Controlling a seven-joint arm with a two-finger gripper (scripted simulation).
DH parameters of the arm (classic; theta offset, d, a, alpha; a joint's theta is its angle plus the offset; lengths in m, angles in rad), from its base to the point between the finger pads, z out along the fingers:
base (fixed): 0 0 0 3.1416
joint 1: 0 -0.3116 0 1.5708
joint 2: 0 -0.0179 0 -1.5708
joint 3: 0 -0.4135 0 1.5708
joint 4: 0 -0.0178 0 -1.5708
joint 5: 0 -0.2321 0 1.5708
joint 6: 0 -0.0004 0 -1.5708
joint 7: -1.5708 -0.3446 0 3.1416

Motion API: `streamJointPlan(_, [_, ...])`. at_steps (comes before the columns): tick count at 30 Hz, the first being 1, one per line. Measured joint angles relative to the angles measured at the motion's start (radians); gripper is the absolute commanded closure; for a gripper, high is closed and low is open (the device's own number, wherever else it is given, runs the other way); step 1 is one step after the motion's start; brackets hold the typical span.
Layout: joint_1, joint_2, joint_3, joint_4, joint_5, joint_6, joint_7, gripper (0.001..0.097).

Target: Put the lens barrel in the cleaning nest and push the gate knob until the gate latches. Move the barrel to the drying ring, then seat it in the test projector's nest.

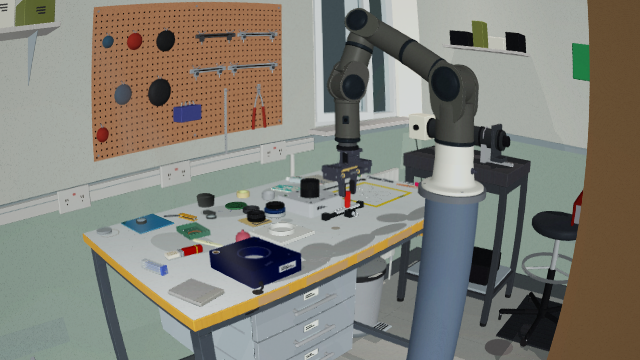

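Observation:
The black lens barrel [310,187] stands upright in the cleaning nest [304,202], a pale block at the back middle of the bench. To its right the gate rail [342,212] lies on the bench with a red knob [347,199] standing on it. My gripper [347,186] hangs directly over the red knob, fingers partly open and holding nothing. The white drying ring [282,229] sits on a light plate nearer the front. The dark blue test projector [255,260] with its round nest sits at the bench's front edge.
A small dark cup [205,199] and several caps, lenses and small parts clutter the bench's left and middle. A grey pad [196,291] lies at the front corner. The arm's blue pedestal [440,270] stands right of the bench, with a black side table [495,170] and a stool [552,225] behind.

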Motion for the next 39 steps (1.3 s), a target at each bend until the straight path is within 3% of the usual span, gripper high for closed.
streamJointPlan(18, [-0.021, 0.033, 0.040, -0.006, 0.039, -0.042, -0.039, 0.0506])
streamJointPlan(39, [-0.023, 0.036, 0.044, -0.007, 0.043, -0.047, -0.043, 0.0506])
